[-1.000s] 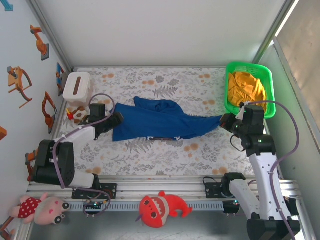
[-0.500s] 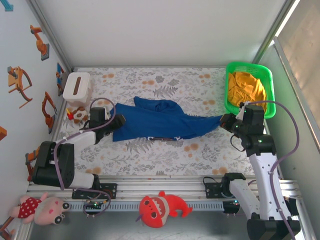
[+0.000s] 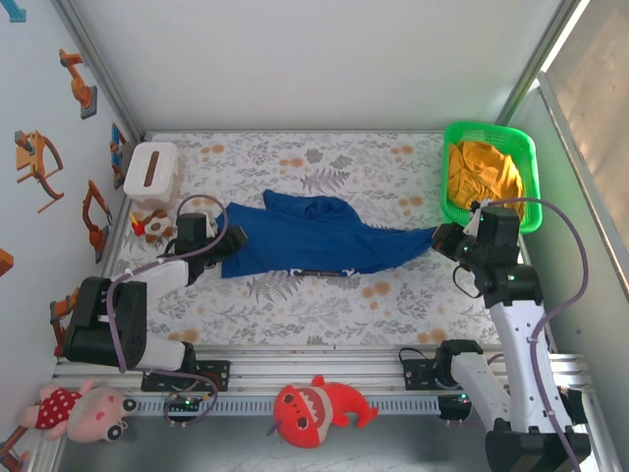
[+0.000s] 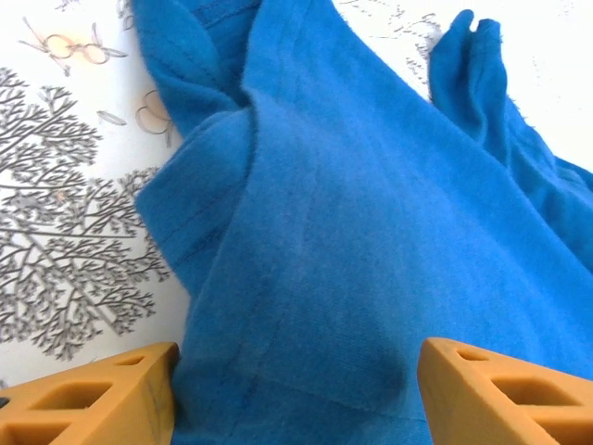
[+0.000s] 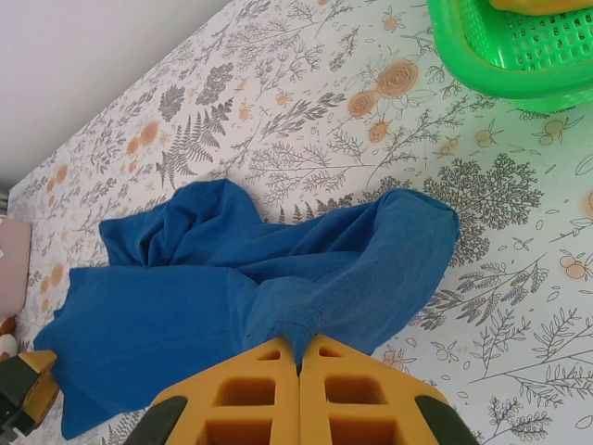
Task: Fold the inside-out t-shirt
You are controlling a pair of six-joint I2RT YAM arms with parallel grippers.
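Observation:
The inside-out t-shirt (image 3: 314, 236) is royal blue and lies crumpled and stretched across the middle of the floral mat. My left gripper (image 3: 224, 248) stands open at the shirt's left end, its orange fingers (image 4: 102, 394) straddling a fold of blue cloth (image 4: 324, 278) without pinching it. My right gripper (image 3: 440, 239) is shut on the shirt's right end, and a tuck of blue fabric (image 5: 298, 336) is pinched between its orange fingertips (image 5: 250, 389). The shirt (image 5: 232, 287) runs away from it toward the left.
A green basket (image 3: 531, 187) holding an orange-yellow garment (image 3: 484, 172) stands at the back right, close to the right arm. A white tissue box (image 3: 149, 169) and a small toy (image 3: 149, 226) sit at the back left. Plush toys lie on the near rail.
The left gripper has slid a little to the right, onto the shirt's left edge. The right arm and the shirt's right end have stayed put.

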